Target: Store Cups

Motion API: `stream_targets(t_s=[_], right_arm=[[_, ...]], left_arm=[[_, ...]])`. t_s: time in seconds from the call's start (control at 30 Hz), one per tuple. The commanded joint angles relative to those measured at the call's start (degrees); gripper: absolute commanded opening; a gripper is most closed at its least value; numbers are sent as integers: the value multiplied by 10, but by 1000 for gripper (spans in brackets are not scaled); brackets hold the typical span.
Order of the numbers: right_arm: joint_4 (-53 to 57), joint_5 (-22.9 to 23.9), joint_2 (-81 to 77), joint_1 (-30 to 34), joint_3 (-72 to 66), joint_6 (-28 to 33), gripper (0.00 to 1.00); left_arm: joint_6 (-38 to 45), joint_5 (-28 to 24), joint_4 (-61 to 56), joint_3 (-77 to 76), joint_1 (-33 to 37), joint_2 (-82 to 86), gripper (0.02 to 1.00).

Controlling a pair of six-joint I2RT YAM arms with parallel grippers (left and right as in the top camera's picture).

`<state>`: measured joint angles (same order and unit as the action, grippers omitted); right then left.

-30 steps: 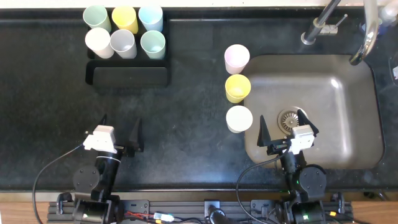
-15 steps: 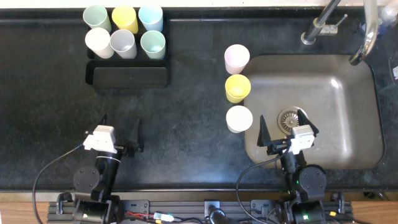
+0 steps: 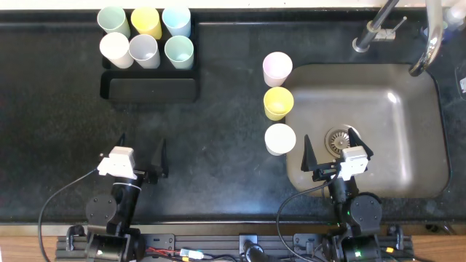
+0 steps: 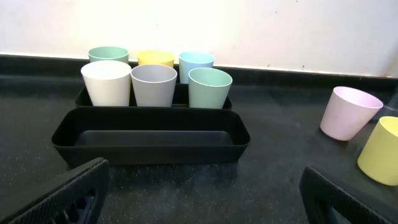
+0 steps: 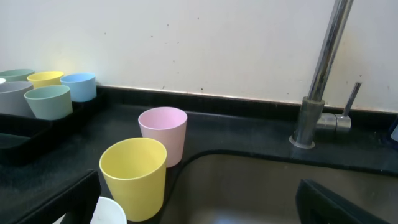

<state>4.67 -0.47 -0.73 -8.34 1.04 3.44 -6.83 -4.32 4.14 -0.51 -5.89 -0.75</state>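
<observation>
Six cups [image 3: 144, 51] in rear rows of black tray [image 3: 149, 90]; pink cup [image 3: 277, 68], yellow cup [image 3: 278, 102], white cup [image 3: 279, 138] beside sink [image 3: 393, 109]; jaws spread on left gripper [image 3: 141, 143], right gripper [image 3: 329, 138]

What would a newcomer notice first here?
A pink cup, a yellow cup and a white cup stand in a line on the counter along the left rim of the sink. Far left at the back, a black tray holds six cups in two rows, its front section empty.

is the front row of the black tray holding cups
No, the black tray has an empty front compartment; the cups stand behind it.
</observation>
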Motion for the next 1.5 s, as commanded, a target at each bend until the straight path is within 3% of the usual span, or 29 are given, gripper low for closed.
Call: stream_targets(t_s=[0.03,0.23,0.37,0.57,0.73,0.93,1.2,1.5], right_arm=[[-2,1,5,1,-8,2,998],[-2,1,5,1,-8,2,998],[-2,1,5,1,-8,2,998],[-2,1,5,1,-8,2,998],[-2,1,5,1,-8,2,998],[-2,1,5,1,-8,2,998],[-2,1,5,1,-8,2,998],[-2,1,5,1,-8,2,996]], left_arm=[[8,-9,-12,1,2,4,1000],[8,-17,-139,-31,2,-93,1000],[8,-33,-124,-150,-1,-239,1000],[8,-75,45,-431,-24,-459,1000],[2,-71,198,-658,-74,-627,1000],[-95,-6,345,-888,-149,-817,1000],[-214,29,523,-1123,-246,-1043,1000],[-265,102,647,-1355,-290,-1262,1000]])
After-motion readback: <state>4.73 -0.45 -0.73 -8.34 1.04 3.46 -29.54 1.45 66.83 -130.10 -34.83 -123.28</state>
